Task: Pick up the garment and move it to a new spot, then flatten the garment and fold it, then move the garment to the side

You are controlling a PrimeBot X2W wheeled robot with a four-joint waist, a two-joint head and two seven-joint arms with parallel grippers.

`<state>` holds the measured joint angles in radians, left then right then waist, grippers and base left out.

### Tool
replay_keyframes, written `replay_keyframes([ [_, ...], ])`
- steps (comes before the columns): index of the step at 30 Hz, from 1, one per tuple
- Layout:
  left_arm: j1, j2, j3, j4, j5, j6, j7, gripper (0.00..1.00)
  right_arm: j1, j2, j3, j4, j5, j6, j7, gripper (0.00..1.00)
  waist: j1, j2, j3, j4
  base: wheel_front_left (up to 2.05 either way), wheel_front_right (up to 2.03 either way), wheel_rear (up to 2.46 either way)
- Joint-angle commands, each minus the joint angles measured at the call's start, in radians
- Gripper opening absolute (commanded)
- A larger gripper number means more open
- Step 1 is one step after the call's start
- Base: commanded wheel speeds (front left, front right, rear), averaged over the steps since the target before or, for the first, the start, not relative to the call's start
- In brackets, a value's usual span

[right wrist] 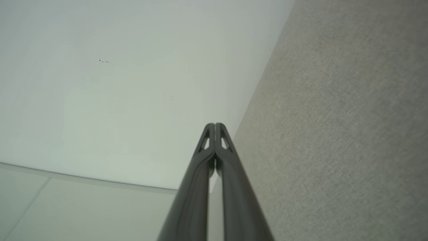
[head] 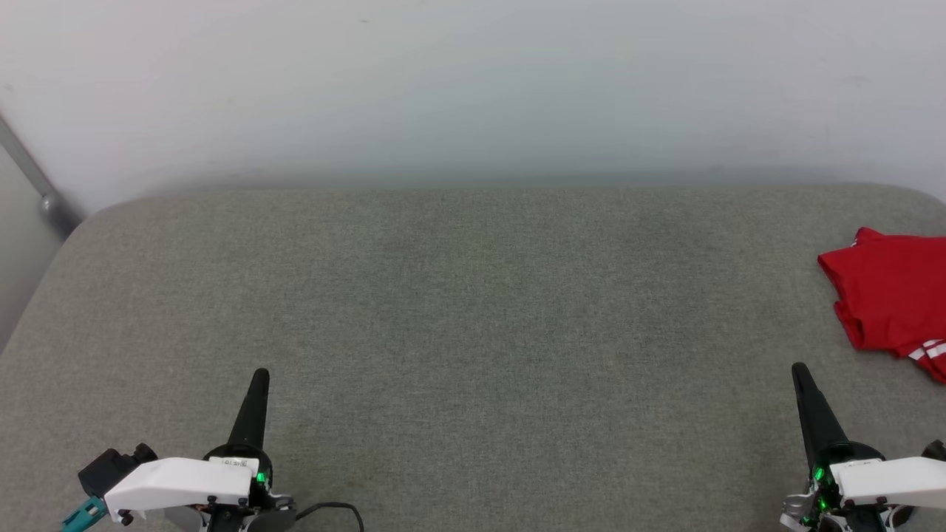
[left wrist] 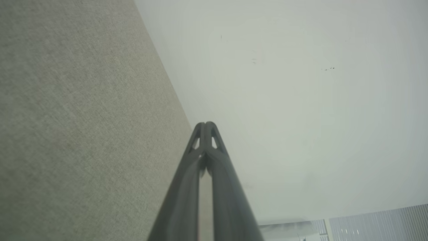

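**Folded red garment at the right edge, both grippers closed and empty**

A grey woven fabric surface [head: 473,332] with rounded far corners spans the head view, backed by a plain pale wall [head: 473,89]. The middle of the surface is bare.

The garment [head: 890,303] lies on the far right of the surface, cut off by the edge of the head view. It is a compact red bundle, with a strip of red-and-white stripe trim at its near right corner.

The left gripper [head: 260,377] sits at the lower left and the right gripper [head: 800,369] at the lower right, both pointing toward the wall. Each has its two dark fingers pressed together at the tips with nothing between them. The right gripper is near the garment but apart from it.
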<state>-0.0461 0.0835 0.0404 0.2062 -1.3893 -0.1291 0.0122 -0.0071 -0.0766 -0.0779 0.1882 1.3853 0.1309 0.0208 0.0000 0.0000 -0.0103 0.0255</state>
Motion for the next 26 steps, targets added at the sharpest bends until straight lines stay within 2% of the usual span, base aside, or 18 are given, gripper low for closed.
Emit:
replay_keyframes([
  [1, -0.019, 0.002, 0.005, 0.001, -0.021, -0.002, 0.006, 0.00, -0.029, -0.003, 0.000, 0.000, 0.022, 0.000, 0.007, 0.00, 0.0000, 0.0000, 0.001, -0.001, 0.00, 0.00, 0.00],
  [26, -0.058, -0.004, 0.029, 0.032, -0.213, -0.002, 0.059, 0.00, -0.092, 0.004, -0.005, 0.048, 0.211, 0.000, 0.060, 0.00, 0.0000, 0.0000, 0.011, -0.020, 0.00, 0.00, 0.00],
])
